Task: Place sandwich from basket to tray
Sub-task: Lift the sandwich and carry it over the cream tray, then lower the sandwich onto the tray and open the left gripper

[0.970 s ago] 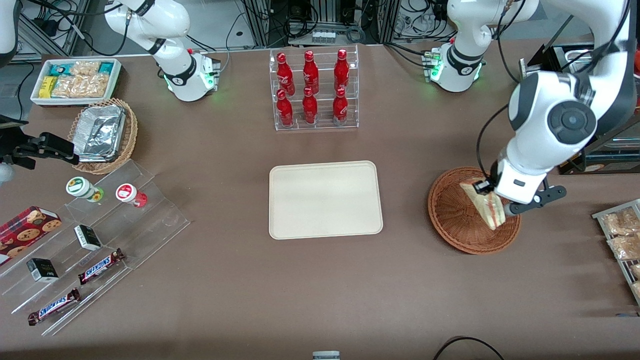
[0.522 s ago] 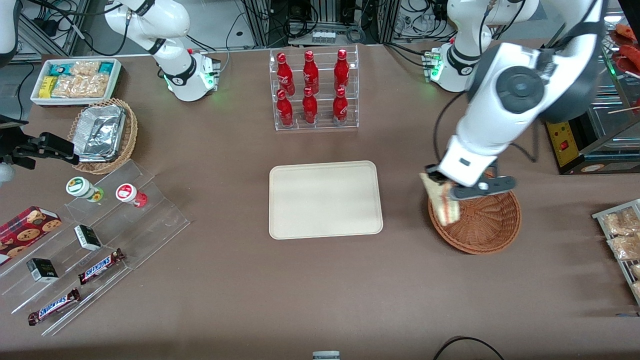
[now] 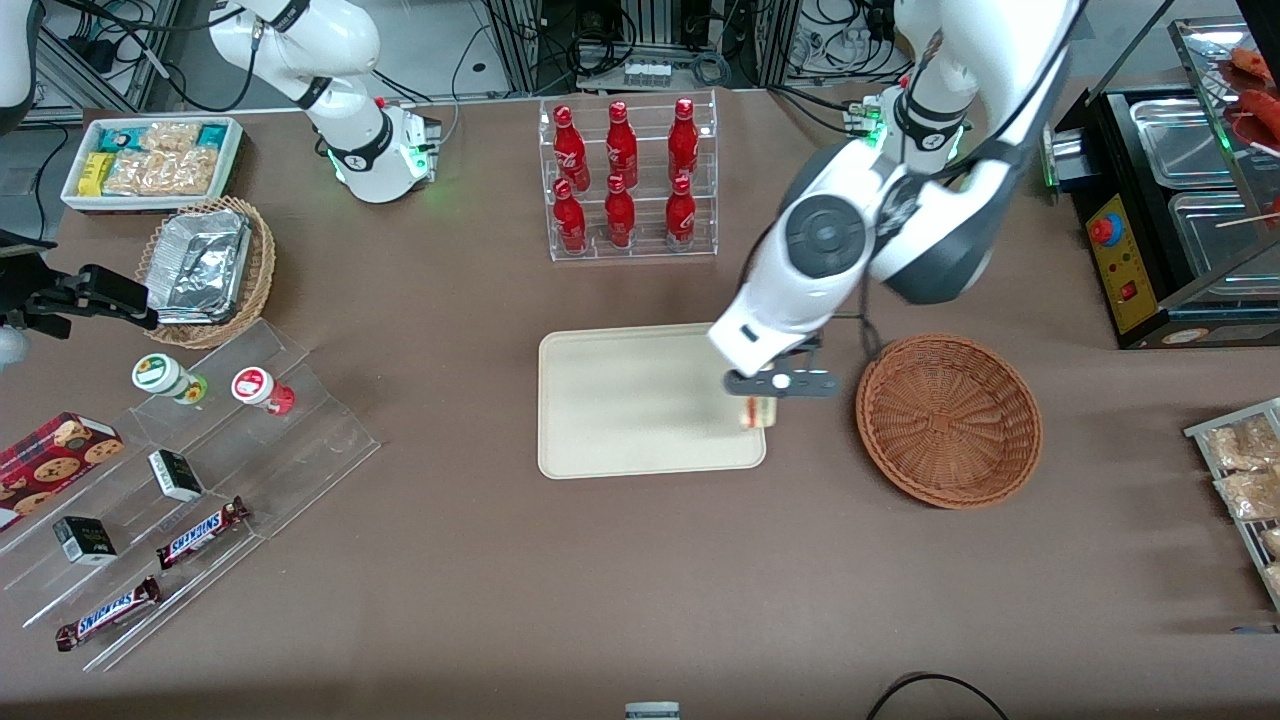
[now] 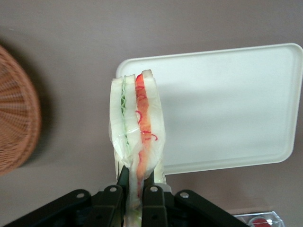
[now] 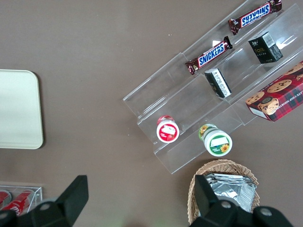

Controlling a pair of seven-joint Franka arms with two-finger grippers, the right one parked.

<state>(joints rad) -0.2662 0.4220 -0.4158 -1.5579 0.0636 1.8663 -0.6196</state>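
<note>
My left gripper (image 3: 757, 392) is shut on the sandwich (image 3: 757, 412) and holds it above the edge of the cream tray (image 3: 620, 400) that faces the basket. In the left wrist view the gripper (image 4: 135, 187) pinches the wrapped sandwich (image 4: 136, 127), whose white bread with green and red-orange filling hangs over the tray's (image 4: 227, 104) corner. The reddish-brown wicker basket (image 3: 948, 420) is empty beside the tray, toward the working arm's end; part of it shows in the left wrist view (image 4: 16, 113).
A clear rack of red bottles (image 3: 625, 180) stands farther from the front camera than the tray. A tan basket with foil trays (image 3: 205, 270), a white snack bin (image 3: 150, 160) and a clear stepped stand (image 3: 190, 480) with snacks lie toward the parked arm's end.
My gripper has lifted the sandwich out of the basket and carried it sideways to the tray's edge. The basket now stands empty.
</note>
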